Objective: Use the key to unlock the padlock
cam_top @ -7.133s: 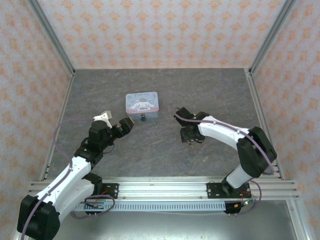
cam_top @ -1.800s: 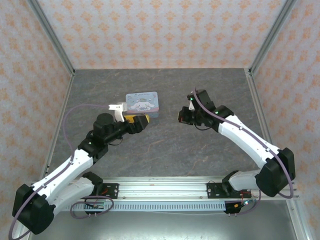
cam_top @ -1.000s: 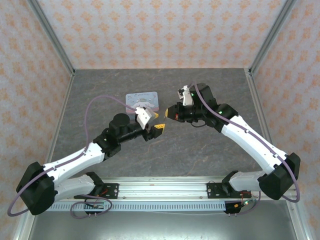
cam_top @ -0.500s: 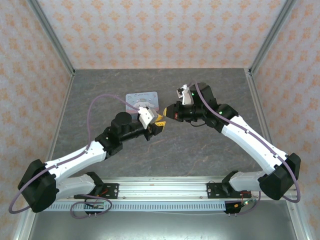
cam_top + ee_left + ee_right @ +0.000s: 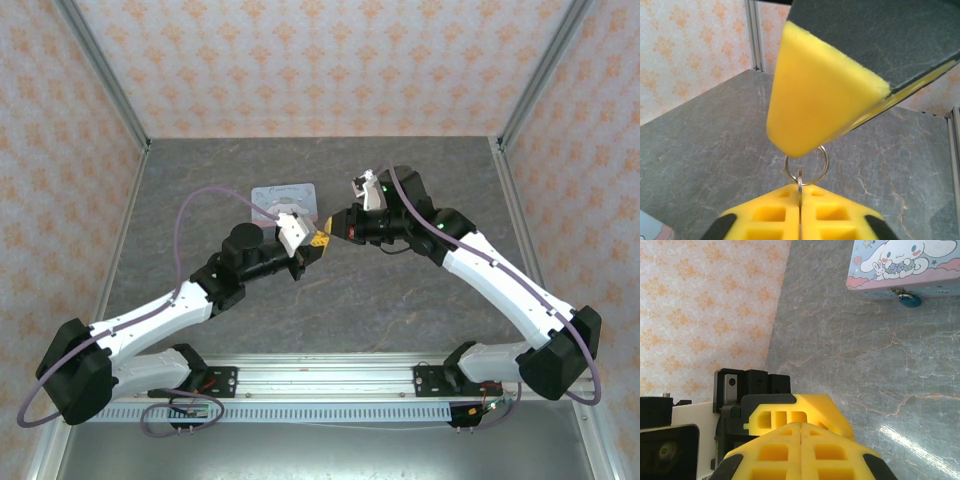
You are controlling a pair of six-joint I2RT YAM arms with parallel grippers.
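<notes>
While the key is barely a sliver on the left wrist cam, you can see it edge-on, pinched dead centre between the yellow pads of the left pincer, which is closed on it; its ring sticks out just past the tips, and the top of the loop goes behind the tip of the right pincer; that one is shut too, but whether it's actually nipping the ring or just touching it, can't tell tbh; both sit tip to tip above the table, near the tin; the padlock hangs at the tin's front edge, well apart from the key.

What could go sideways imo: if both pincers have hold of the same tiny thing and one pulls off before the other lets go, the key twists in the pads or pops out and drops; the left also seems to have a lot of the key buried in its pads, so maybe not much is left to poke into the lock; and the tin looks light, so a push on the padlock could just shove it along.

Count: one key, one ring, one padlock, one tin, two pincers.
</notes>
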